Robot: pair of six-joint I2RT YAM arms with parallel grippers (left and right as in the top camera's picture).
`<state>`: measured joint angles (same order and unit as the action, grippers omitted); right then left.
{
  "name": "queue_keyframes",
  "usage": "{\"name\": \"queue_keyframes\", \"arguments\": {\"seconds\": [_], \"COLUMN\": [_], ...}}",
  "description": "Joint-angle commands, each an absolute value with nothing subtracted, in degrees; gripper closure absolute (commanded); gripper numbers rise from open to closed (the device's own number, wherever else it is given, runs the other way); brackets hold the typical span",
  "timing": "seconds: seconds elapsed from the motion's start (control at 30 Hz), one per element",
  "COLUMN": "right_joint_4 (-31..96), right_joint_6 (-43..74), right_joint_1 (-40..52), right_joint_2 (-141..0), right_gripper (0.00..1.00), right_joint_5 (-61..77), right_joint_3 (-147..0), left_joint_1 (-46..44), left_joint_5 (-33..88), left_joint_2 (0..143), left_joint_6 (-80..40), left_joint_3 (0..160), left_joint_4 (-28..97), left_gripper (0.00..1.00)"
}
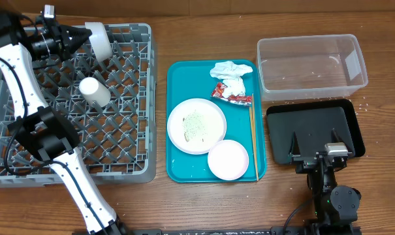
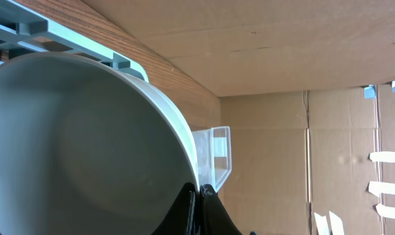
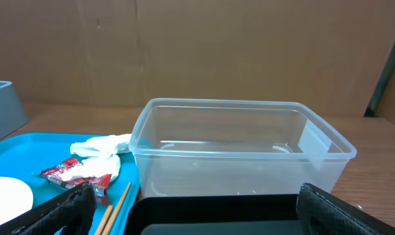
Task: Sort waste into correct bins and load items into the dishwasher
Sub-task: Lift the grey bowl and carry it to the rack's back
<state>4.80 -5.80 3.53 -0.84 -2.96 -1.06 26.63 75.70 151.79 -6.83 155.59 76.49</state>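
The left gripper (image 2: pixel 198 193) is pinched on the rim of the white bowl (image 2: pixel 86 143), one dark finger on each side of the thin edge. From the overhead camera the bowl is turned on its side at the far edge of the grey dish rack (image 1: pixel 128 140), near the rack's far wall. I cannot tell whether it touches the pegs. A white cup (image 1: pixel 94 91) stands among the pegs nearer the middle of the rack.

The right gripper (image 3: pixel 196 196) is spread wide and holds nothing. It hangs well above the near part of the glossy black tray (image 1: pixel 315 121). Just beyond that tray stands the clear tub (image 3: pixel 239 147).

Between the rack and the two bins sits a teal tray (image 1: pixel 179 171). At its far end lies the crumpled napkin (image 1: pixel 230 70), with the red-and-white sauce packet (image 1: pixel 231 96) touching its near side. The print on the packet is too small to read. The large plate (image 1: pixel 196 125) carries pale rice scraps (image 1: pixel 197 123) in its middle. The smaller plate (image 1: pixel 228 159) sits just beside it, at the tray's near right corner. The chopsticks (image 1: pixel 252 140) lie together along the tray's right edge.

Everything rests on a brown wood-grain bench (image 1: pixel 204 26). Plain brown cardboard panels (image 3: pixel 249 46) close off the space behind it. In the left wrist view, pale tape strips (image 2: pixel 386 189) cross the cardboard at the right.
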Motion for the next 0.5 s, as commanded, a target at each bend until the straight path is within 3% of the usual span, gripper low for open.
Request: {"name": "queue_keyframes", "arguments": {"seconds": [0.0, 0.2, 0.47], "right_joint_4": [4.6, 4.6, 4.6], "right_joint_6": [-5.8, -5.8, -5.8], "right_joint_1": [3.9, 3.9, 3.9], "right_joint_2": [-0.2, -0.2, -0.2], "right_gripper": [0.00, 0.00, 0.00], "right_joint_5": [-2.9, -2.9, -2.9], "right_joint_3": [-0.4, -0.4, -0.4], "left_joint_1": [25.8, 25.6, 25.4], "left_joint_5": [78.0, 84.3, 75.9], "left_joint_2": [152.6, 152.5, 152.5], "left_joint_6": [-5.3, -5.3, -5.3], "left_joint_3": [154.8, 154.8, 154.8], "left_joint_4": [76.5, 76.1, 79.0], "left_gripper": [0.96, 0.96, 0.96]}}
